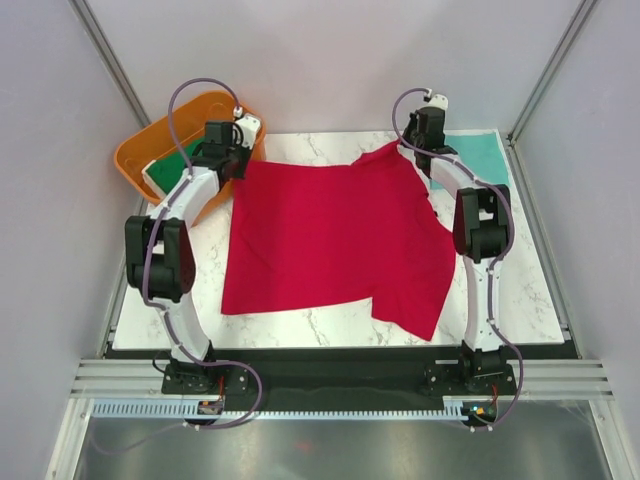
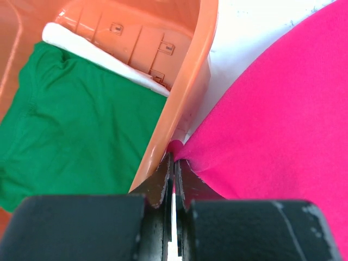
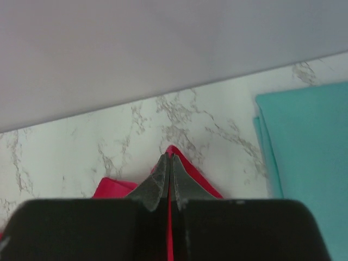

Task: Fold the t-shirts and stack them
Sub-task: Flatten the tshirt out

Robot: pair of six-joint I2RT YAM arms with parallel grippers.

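The bright red t-shirt (image 1: 330, 235) lies spread over the middle of the marble table. My left gripper (image 1: 238, 150) is shut on its far left corner (image 2: 176, 148), right beside the orange tub's rim. My right gripper (image 1: 415, 145) is shut on its far right corner (image 3: 176, 155). The teal t-shirt (image 1: 478, 158) lies folded at the far right of the table and also shows in the right wrist view (image 3: 307, 157). The dark green t-shirt (image 1: 185, 162) with a white edge lies in the tub and also shows in the left wrist view (image 2: 76, 130).
The orange plastic tub (image 1: 135, 160) stands at the far left corner, its wall (image 2: 185, 92) touching the left fingers. The back wall (image 3: 163, 49) rises close behind the table's far edge. Bare marble table (image 1: 520, 290) shows to the right and front.
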